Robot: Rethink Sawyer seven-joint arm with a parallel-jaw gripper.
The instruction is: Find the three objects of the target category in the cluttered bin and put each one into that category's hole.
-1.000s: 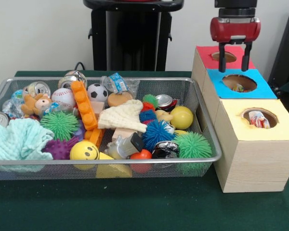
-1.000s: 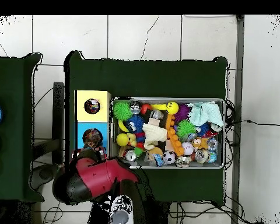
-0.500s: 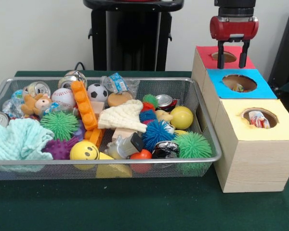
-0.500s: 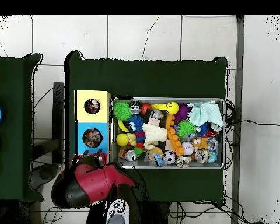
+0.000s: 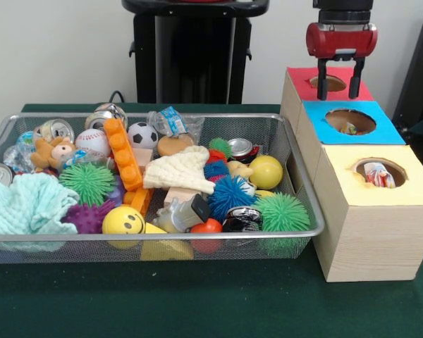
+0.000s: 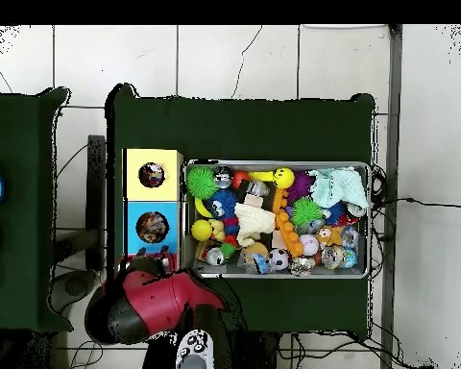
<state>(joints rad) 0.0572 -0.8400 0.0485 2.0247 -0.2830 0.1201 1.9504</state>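
Observation:
My gripper (image 5: 338,83) hangs open and empty just above the red-topped box (image 5: 299,83), over its front edge. The wire mesh bin (image 5: 155,236) is full of toys, cans and balls; it also shows in the overhead view (image 6: 278,275). The yellow-topped box (image 5: 416,189) stands nearest the camera. Its round hole (image 5: 379,172) holds a whitish fabric piece with coloured blotches (image 5: 376,174). A whitish piece with blue marks (image 5: 170,121) lies at the bin's far side. In the overhead view the red arm (image 6: 153,300) hides the gripper.
The blue-topped box (image 5: 384,132) sits between the red and yellow ones, with something small in its hole. In the bin are a cream knitted cloth (image 5: 180,171), a teal towel (image 5: 25,204), spiky balls, an orange brick strip (image 5: 122,162) and cans. The black pedestal (image 5: 190,53) stands behind.
The gripper has sunk a little and drawn back slightly over the red-topped box, still open. Nothing in the bin or boxes has moved.

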